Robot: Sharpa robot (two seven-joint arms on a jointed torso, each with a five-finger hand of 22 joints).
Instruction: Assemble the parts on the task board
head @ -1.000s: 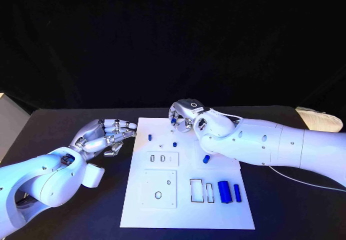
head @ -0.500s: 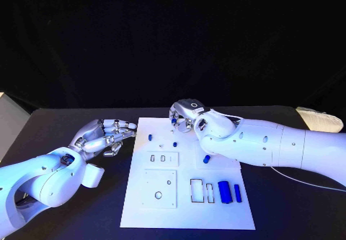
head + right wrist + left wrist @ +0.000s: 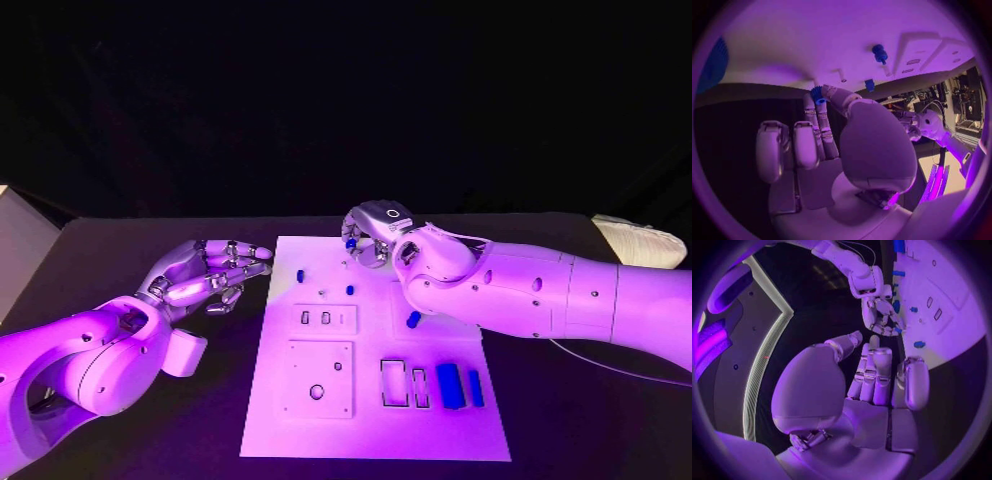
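I have the right hand (image 3: 372,232) up at the far edge of the task board (image 3: 378,400), fingers curled in, and in the right wrist view I can see a small blue part (image 3: 817,94) pinched at the tips of the thumb and a finger, held just over the board's far edge, near its middle. My left hand (image 3: 206,275) sits over the black table (image 3: 577,400) just left of the board, near its far left side; its fingers are bent partway and close together but apart from the thumb, and I see nothing between them, so it holds nothing and touches no part. On the board, two small blue pegs (image 3: 300,274) stand in its far left area, the second (image 3: 349,290) a little nearer and to the right. Another blue piece (image 3: 414,319) lies just beside the underside of the right forearm, around the middle of the board. At the near right, two longer blue bars (image 3: 450,385) lie side by side next to a pair of narrow rectangular slots (image 3: 392,383). A square plate with a round hole (image 3: 317,378) takes up the near left part of the board.
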